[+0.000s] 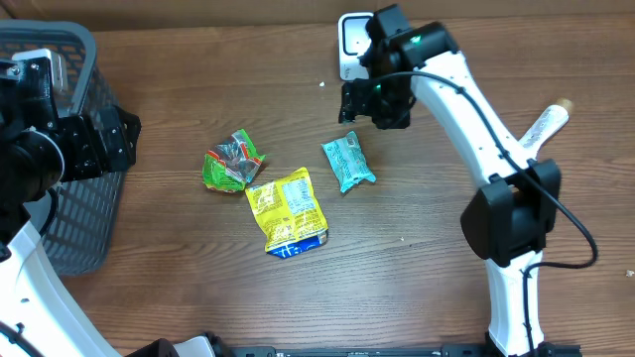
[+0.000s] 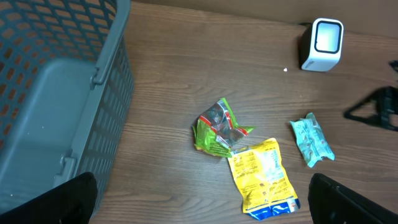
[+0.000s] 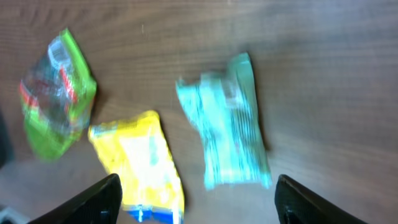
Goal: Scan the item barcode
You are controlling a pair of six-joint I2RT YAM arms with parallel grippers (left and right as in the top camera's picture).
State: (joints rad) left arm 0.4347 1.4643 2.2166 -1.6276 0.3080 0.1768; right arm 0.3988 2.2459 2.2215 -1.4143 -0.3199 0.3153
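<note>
Right claw (image 3: 196, 185): jaws stand wide apart, both fingers at the lower corners of the wrist view, nothing between them but air. No contact with any item.

Teal packet (image 3: 227, 134): lies flat on the table (image 1: 179, 288), directly under the right claw and just ahead of the finger gap, nearer the right-hand finger than the left-hand one. Clear of both fingers. Wrist view is blurred; print on the packet not readable, barcode not made out.

Yellow packet (image 1: 288, 210): beside the teal one, toward the claw's left-hand finger, its blue end close to that finger in the wrist view. Green packet (image 1: 233, 161): further out on that same side, touching the yellow packet's corner.

Scanner (image 1: 349, 40): white, upright, behind the right claw at the table's far edge; overhead, the arm partly covers it.

Left claw (image 1: 119, 139): jaws fully wide, empty, close beside the grey basket (image 1: 79, 59), well apart from all three packets.
</note>
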